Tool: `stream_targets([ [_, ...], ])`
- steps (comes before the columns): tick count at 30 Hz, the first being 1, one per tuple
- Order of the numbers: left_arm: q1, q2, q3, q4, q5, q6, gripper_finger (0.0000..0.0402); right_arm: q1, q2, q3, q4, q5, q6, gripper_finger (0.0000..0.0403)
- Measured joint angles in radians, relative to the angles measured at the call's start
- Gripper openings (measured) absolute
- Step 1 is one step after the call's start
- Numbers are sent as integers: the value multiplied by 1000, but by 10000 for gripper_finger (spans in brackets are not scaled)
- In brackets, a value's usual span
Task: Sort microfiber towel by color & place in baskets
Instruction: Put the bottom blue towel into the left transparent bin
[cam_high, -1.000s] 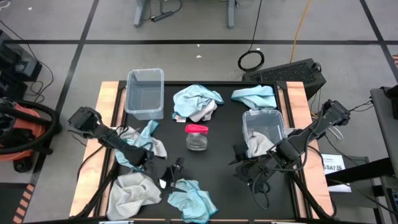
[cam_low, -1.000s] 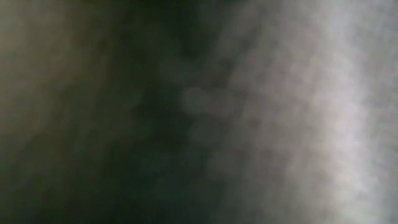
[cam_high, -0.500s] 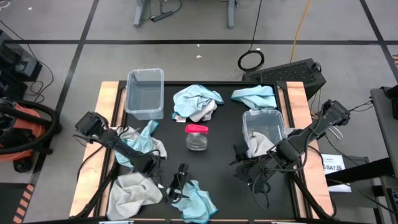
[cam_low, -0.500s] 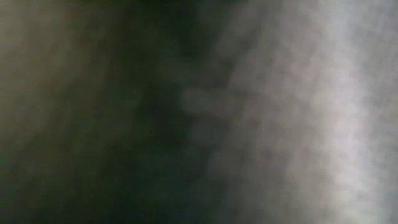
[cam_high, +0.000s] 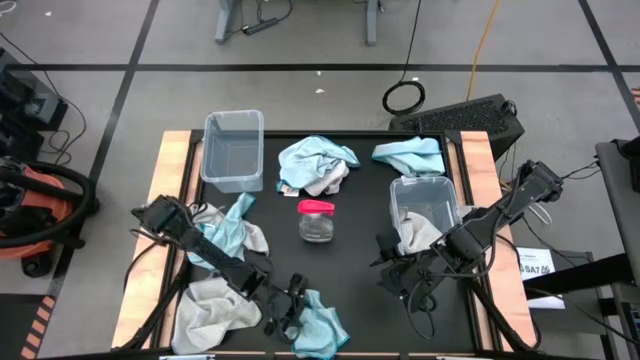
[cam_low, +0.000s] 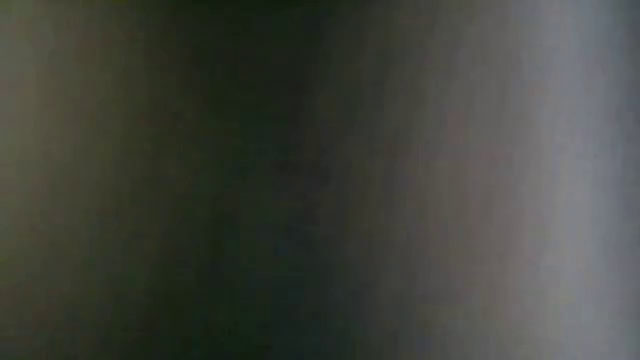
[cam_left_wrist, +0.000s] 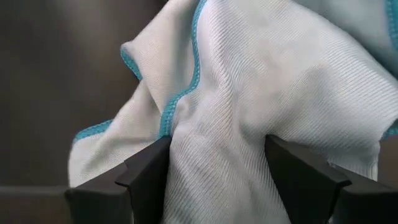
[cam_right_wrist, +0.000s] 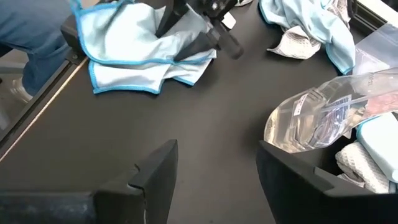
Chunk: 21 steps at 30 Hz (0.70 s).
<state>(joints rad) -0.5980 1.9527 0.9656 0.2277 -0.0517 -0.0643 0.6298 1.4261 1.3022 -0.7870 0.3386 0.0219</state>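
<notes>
A light blue towel (cam_high: 320, 325) with a teal hem lies crumpled by the table's near edge. My left gripper (cam_high: 290, 312) is down on its left part, open, and cloth fills the gap between the fingers (cam_left_wrist: 217, 143). My right gripper (cam_high: 383, 262) is open and waits well above the table, just near-side of the right basket (cam_high: 448, 192), which holds a grey towel (cam_high: 418, 232). The left basket (cam_high: 233, 150) stands at the far left. Something close to the lens blocks the low view. My left gripper stands open on the blue towel's left part, slanting down from the table's left. A raised fold of cloth (cam_left_wrist: 214, 118) bulges up between the two fingers (cam_left_wrist: 146, 180), which rest against it on either side. The towel lies slack on the table.
A grey towel (cam_high: 215, 305) lies near left, and a blue and grey heap (cam_high: 232, 228) under my left arm. A mixed pile (cam_high: 318, 165) and a blue towel (cam_high: 410, 155) lie at the far side. A clear jar with a pink lid (cam_high: 316, 220) stands mid-table.
My left gripper has moved toward the near edge, coming down onto the blue towel's left part. The right arm has kept still.
</notes>
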Motion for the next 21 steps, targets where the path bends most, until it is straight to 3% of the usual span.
stream_targets([
  [9, 9, 57, 76, -51, 8, 20, 241, 6, 0, 0, -1, 0, 19, 208],
  [13, 20, 57, 76, -58, 22, 27, 179, 15, 0, 0, -1, 0, 24, 208],
  [19, 26, 53, 75, -82, 46, 87, 31, 29, 0, 0, -1, 3, 30, 208],
  [21, 29, 45, 75, -89, 48, 108, 18, 34, 0, 0, -1, 3, 37, 208],
])
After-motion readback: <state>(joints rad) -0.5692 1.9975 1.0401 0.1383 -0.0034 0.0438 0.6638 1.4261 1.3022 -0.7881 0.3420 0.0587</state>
